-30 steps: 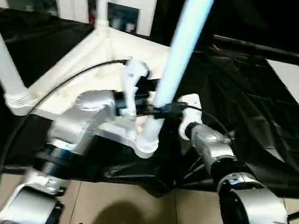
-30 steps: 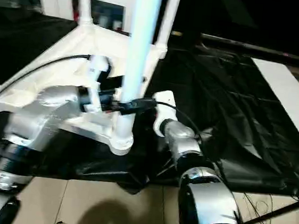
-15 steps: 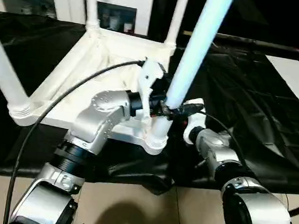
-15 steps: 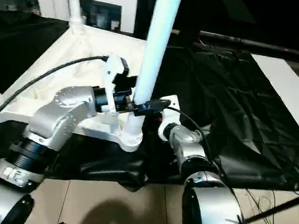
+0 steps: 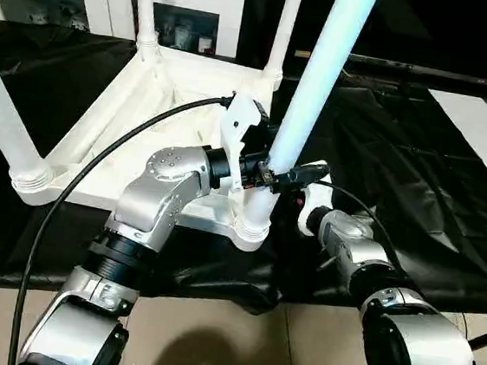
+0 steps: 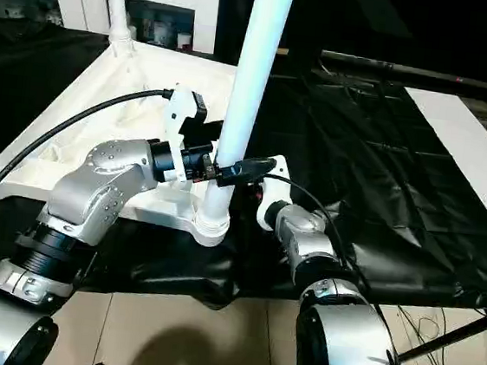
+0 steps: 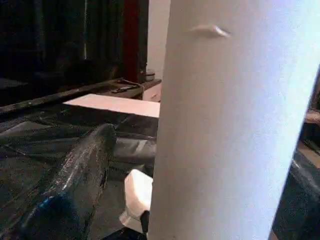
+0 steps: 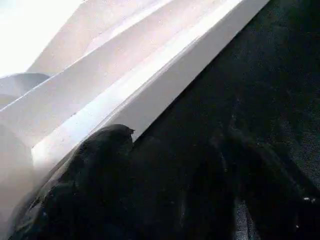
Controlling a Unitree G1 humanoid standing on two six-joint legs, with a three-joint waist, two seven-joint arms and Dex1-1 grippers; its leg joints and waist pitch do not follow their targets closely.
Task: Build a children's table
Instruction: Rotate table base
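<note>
The upturned tabletop (image 5: 136, 128) lies on black sheeting (image 5: 402, 164), its near-corner leg (image 5: 308, 111) clasped low down by the left gripper (image 5: 260, 171).

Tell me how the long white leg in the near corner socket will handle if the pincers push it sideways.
The leg looks like a rigid plastic tube, so it should lever rather than bend. It rises tall and tilted from the corner socket, so a high push would probably pry the tabletop. Its smooth, glossy surface may let the left pincer slip.
</note>
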